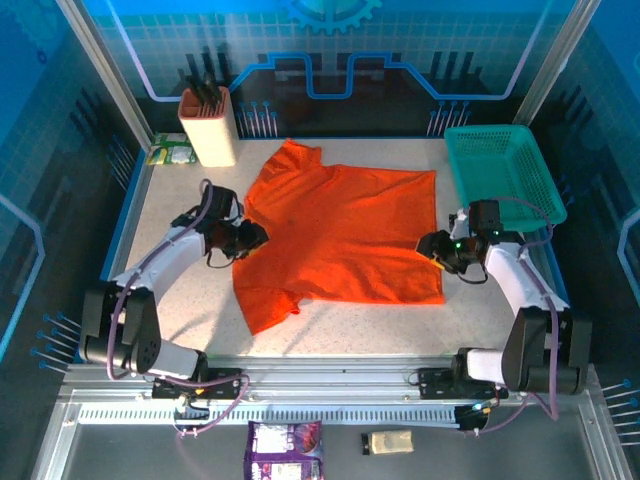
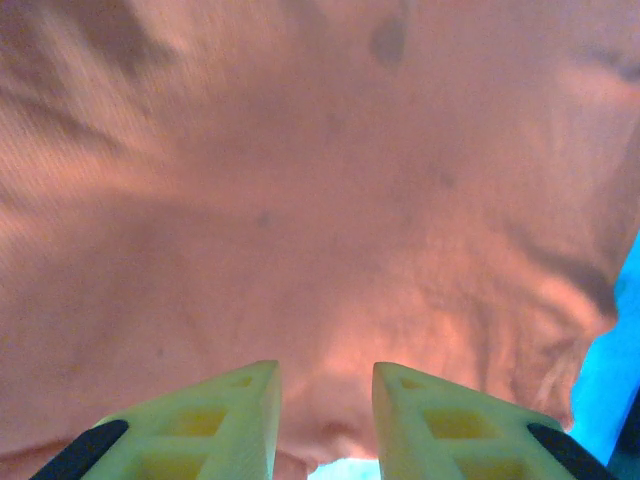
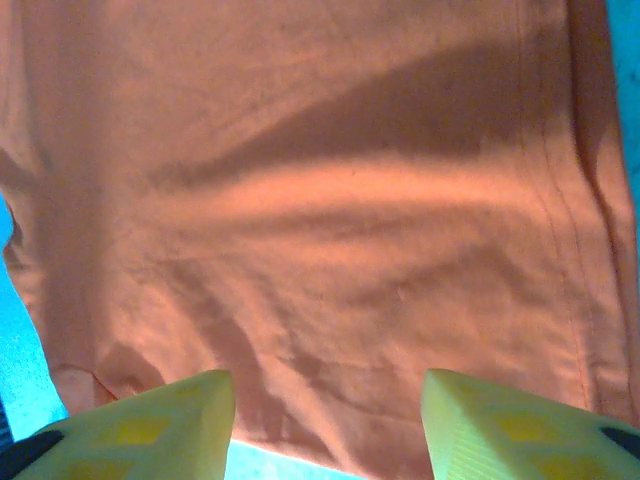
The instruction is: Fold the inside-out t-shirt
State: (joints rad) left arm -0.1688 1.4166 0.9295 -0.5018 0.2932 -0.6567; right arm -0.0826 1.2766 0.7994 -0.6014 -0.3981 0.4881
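**Shirt laid out, arms at either end.** An orange t-shirt lies spread flat in the middle of the worktop. In the overhead view its long axis runs from 9 to 3 o'clock, with the neck toward 9 and the hem toward 3. One sleeve reaches to 11 and the other to 7.

At the neck end, the left fingers stand a narrow gap apart and grip nothing. In the wrist view the cloth lies just ahead of their tips, toward 12 o'clock, and shows through the gap. At the hem end, the right fingers are part open and empty, with the hem edge just ahead of them, also at 12.

Each arm sits at its own short end of the shirt. The left arm is nearer the collar and the right arm nearer the hem, and neither is closer to the middle. A lengthwise fold would likely need both ends pinched first. Neither pair of fingers touches the cloth.
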